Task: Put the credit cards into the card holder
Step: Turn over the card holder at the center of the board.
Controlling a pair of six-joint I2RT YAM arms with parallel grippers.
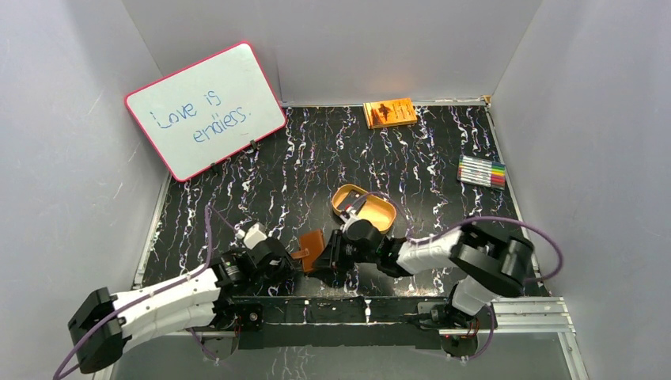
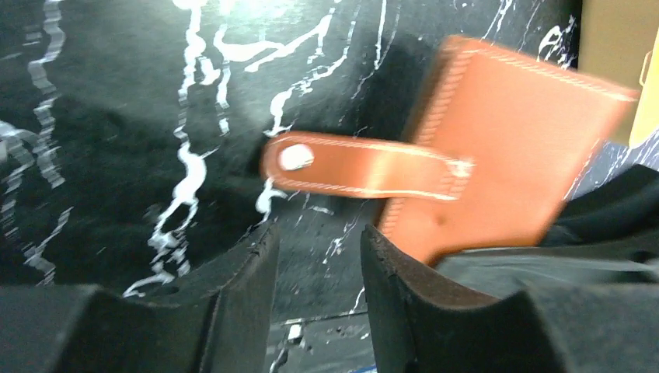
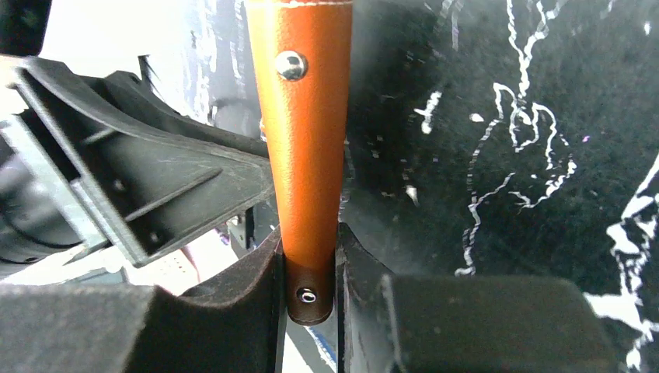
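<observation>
- Wallet (image 1: 312,247) is low-centre on the black marbled table (image 1: 316,158), near the front edge, between the two grippers. Off the surface or resting on it: can't tell.
- Right gripper (image 3: 308,249): jaws pinched narrow on the wallet's brown leather, pads touching it both sides. The leather runs up and away from the fingers. One metal stud (image 3: 291,64) shows further up, a second sits low in the pinch.
- Left gripper (image 2: 319,237): jaws part-way apart w/ nothing between them, bare table visible through the gap.
- Left wrist view: the wallet's strap (image 2: 357,167) sticks out twd the left, round stud at its end, just above that gap. One finger (image 2: 396,272) overlaps the wallet's lower corner; contact unclear. View is blurred.
- Tan oval tray (image 1: 376,210) is just behind the right gripper. Looks empty.
- Orange book (image 1: 389,112) lies at the back edge.
- Marker set (image 1: 481,170) is far right.
- Pink-framed whiteboard (image 1: 206,111) leans back-left.
</observation>
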